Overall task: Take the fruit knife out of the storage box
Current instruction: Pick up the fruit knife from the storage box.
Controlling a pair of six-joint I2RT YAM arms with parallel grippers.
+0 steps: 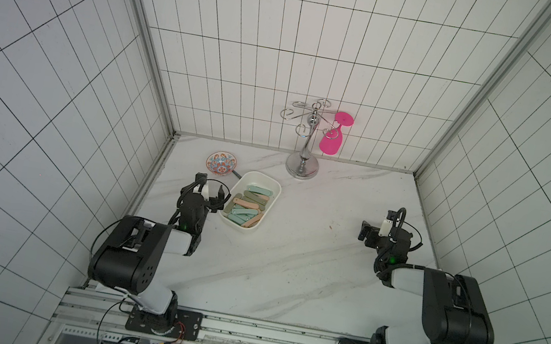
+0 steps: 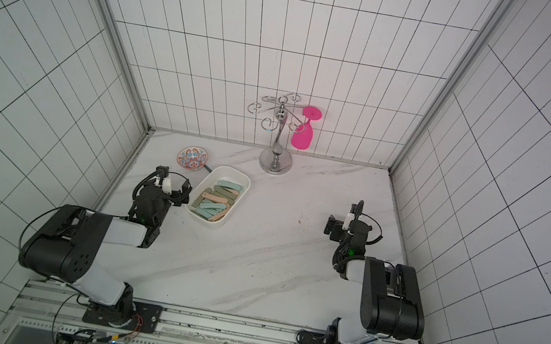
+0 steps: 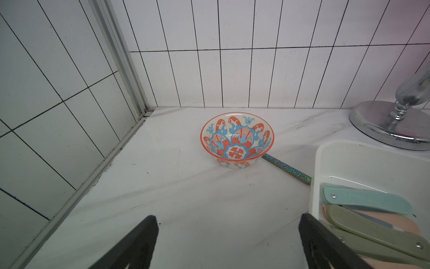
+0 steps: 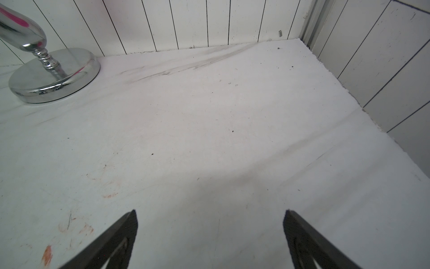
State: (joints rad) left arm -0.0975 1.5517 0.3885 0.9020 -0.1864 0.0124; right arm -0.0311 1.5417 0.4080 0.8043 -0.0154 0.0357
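Noting both jaws spread, empty: left gripper (image 1: 218,198) just beside the shallow white plastic storage box (image 1: 262,179), centre-left of frame; right gripper (image 1: 365,231) well apart. Folded pastel-handled fruit knives (image 1: 247,206) lie overlapped inside; I risk pinching two or dragging the light box.

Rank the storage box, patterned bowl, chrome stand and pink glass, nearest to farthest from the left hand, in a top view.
1. storage box: beside the left hand.
2. patterned bowl: just beyond, back-left.
3. chrome stand: by the back wall.
4. pink glass: hanging on the stand's right side.
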